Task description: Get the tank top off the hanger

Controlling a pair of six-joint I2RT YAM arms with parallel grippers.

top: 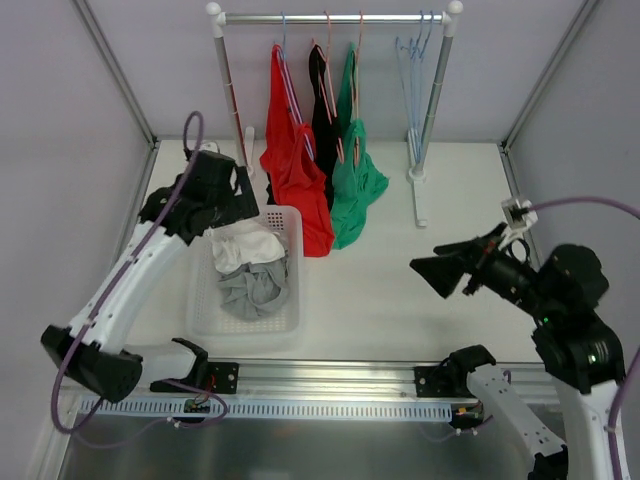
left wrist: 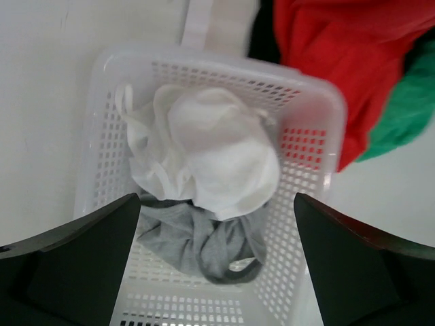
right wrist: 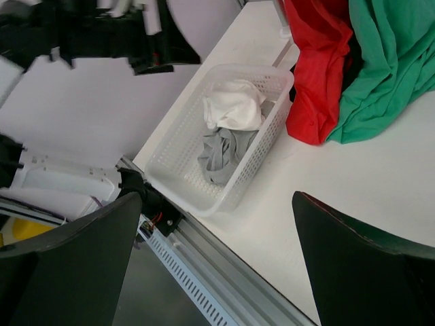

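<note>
My left gripper [left wrist: 216, 210] hangs wide open and empty over the far end of the basket [left wrist: 217, 62], where a white top [left wrist: 224, 156] lies on a grey one [left wrist: 197, 241]. The red tank top [top: 296, 180] is just to its right and a little beyond, hanging lengthwise down from its hanger [top: 283, 60] on the rail [top: 330, 17], hem touching the table beside the basket. I judge the left arm far nearer. The right gripper [top: 432, 272], also spread and empty, sits well apart to the right. A black top [top: 324, 110] and a green top [top: 355, 185] crowd close to the right of the red.
</note>
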